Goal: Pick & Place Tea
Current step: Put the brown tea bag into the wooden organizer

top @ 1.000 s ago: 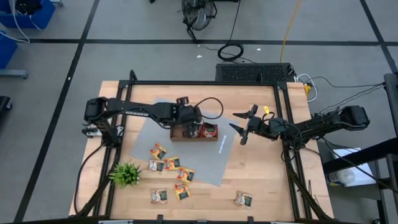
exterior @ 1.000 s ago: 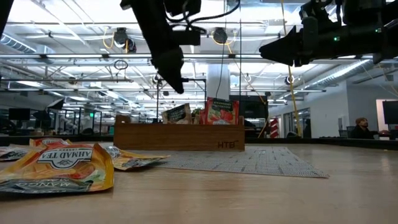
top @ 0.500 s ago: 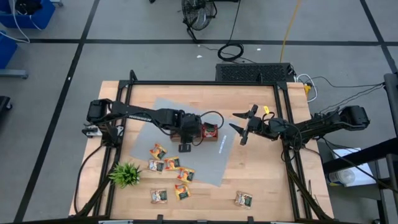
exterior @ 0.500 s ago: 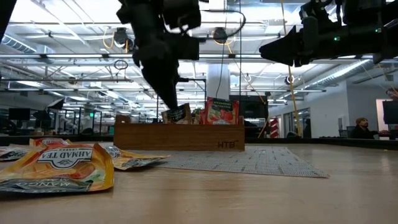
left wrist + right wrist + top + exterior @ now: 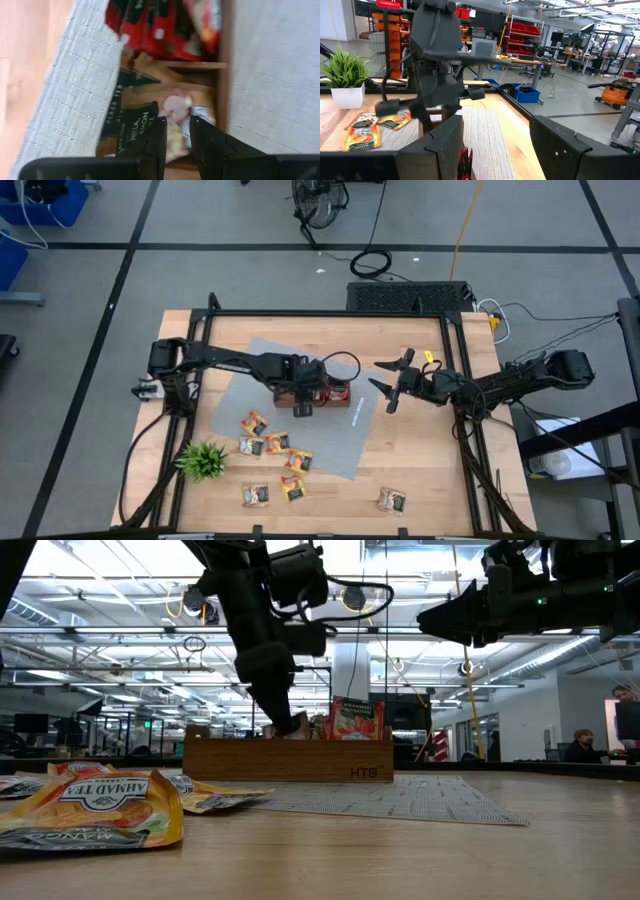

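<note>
My left pincer [image 5: 176,131] is down inside the wooden tray [image 5: 312,396], its tips dipped below the tray's near wall as the low view shows it [image 5: 283,723]. My fingers [image 5: 156,135] stand narrow, with a pale sachet [image 5: 175,107] pinched in the slim gap between them, in the compartment beside the one packed with red sachets [image 5: 165,25]. A thin wooden divider [image 5: 192,65] separates the two compartments, and the tray's side wall [image 5: 226,75] runs close along one finger, so there is little room sideways in here. Dark sachets [image 5: 131,125] lean just beside my other finger.

The tray sits on the grey mat [image 5: 345,442], toward its far half. Loose tea sachets [image 5: 272,444] lie scattered on the mat's near corner and on the bare wood [image 5: 255,495] beyond its edge, with one lone sachet [image 5: 391,500] well apart near the table's front. The green plant [image 5: 201,459] stands by the table's left front edge, well clear of my arm.

My right pincer [image 5: 391,385] hangs above the table, just past the mat's right edge, fingers spread wide and holding nothing; open wood lies below and in front of it.
</note>
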You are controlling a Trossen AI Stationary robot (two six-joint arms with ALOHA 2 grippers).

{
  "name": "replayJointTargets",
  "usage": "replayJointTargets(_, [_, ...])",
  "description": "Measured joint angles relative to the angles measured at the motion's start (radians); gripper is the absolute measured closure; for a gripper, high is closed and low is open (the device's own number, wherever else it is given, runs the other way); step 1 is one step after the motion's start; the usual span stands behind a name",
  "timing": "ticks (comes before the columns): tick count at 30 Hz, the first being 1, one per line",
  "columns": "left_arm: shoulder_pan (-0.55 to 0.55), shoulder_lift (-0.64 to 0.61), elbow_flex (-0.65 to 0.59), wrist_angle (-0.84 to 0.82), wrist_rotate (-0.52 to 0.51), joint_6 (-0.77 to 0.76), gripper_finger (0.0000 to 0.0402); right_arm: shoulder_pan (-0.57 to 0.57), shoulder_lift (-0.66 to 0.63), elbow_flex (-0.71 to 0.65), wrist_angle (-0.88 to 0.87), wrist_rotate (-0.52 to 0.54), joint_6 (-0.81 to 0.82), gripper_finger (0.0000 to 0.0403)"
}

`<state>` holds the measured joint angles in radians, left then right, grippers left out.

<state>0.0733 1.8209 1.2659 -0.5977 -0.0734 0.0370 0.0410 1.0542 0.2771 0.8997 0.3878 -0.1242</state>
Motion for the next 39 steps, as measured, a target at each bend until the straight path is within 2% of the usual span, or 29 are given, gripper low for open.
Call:
replayJointTargets(3, [-0.017,-0.038,0.001,-0.016,0.041,-0.015,0.0314,0.000,0.000,0.000,-0.005,0.000,-0.005,0.0192])
replayJointTargets(7, [-0.051,-0.110,0.001,-0.060,0.047,-0.044,0.0314,0.009,0.000,0.000,-0.019,0.000,-0.019,0.0192])
replayJointTargets(12, [-0.108,-0.213,-0.027,-0.010,0.054,-0.041,0.0314,0.117,-0.049,0.003,-0.079,0.000,-0.019,0.0192])
replayJointTargets(14, [-0.134,-0.262,-0.069,0.072,0.056,-0.020,0.0314,0.194,-0.084,0.039,-0.232,0.001,-0.005,0.0192])
replayJointTargets(18, [-0.168,-0.364,-0.243,0.356,0.044,0.007,0.0314,0.359,-0.095,0.250,-0.775,0.071,0.186,0.0186])
replayJointTargets(20, [-0.174,-0.413,-0.346,0.488,0.040,0.003,0.0314,0.439,-0.035,0.381,-1.045,0.110,0.340,0.0182])
replayJointTargets(22, [-0.175,-0.459,-0.442,0.618,0.039,-0.029,0.0314,0.513,0.049,0.495,-1.264,0.099,0.484,0.0181])
replayJointTargets(26, [-0.174,-0.531,-0.591,0.832,0.038,-0.120,0.0314,0.623,0.254,0.670,-1.489,-0.051,0.738,0.0190])
replayJointTargets(29, [-0.182,-0.557,-0.661,0.959,0.036,-0.162,0.0314,0.685,0.406,0.752,-1.517,-0.181,0.871,0.0200])
replayJointTargets(31, [-0.189,-0.569,-0.689,1.007,0.036,-0.167,0.0314,0.718,0.492,0.790,-1.518,-0.224,0.928,0.0203])
replayJointTargets(34, [-0.204,-0.574,-0.694,1.047,0.037,-0.167,0.0314,0.755,0.600,0.814,-1.513,-0.261,1.003,0.0203])
replayJointTargets(39, [-0.235,-0.573,-0.694,1.063,0.040,-0.171,0.0314,0.765,0.729,0.816,-1.484,-0.260,1.093,0.0202])
